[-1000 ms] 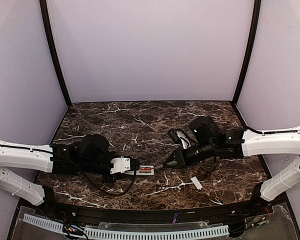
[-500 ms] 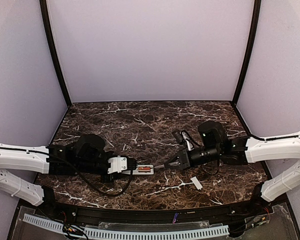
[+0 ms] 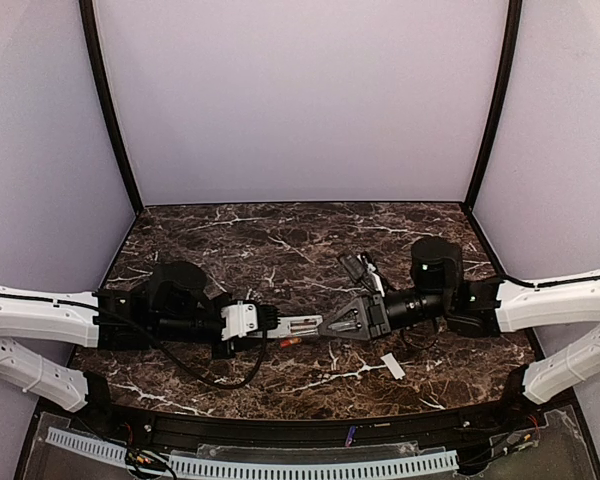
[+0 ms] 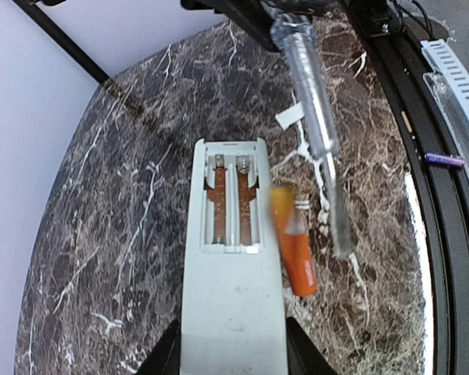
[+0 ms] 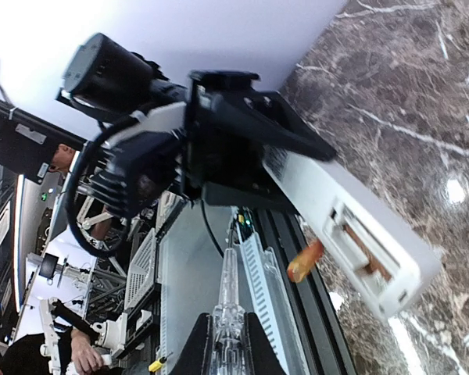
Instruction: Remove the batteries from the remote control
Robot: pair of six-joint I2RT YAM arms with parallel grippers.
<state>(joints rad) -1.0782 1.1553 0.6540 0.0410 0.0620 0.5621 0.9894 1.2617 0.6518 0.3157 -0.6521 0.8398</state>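
The left gripper (image 4: 231, 337) is clamped on the one remote control (image 4: 233, 258). Its two fingers press against the long sides of the near end, and the remote's back faces up. Ahead of those fingers the recess lies uncovered. It has two slots, both brownish-orange inside; whether a cell lies in either cannot be told.

One battery (image 4: 295, 262), orange-red and blurred, is out of the recess, just beside the remote's edge on the side nearer the rod. From the right wrist it shows below the remote and apart from it.

The right gripper (image 5: 227, 344) is closed narrow on one clear rod (image 4: 316, 125), which reaches forward from between its fingers — the tip ends just past the battery.

One white cover piece (image 3: 392, 366) lies on the marble table (image 3: 280, 250), well ahead of the left fingers, past the remote's far end and beside the rod.
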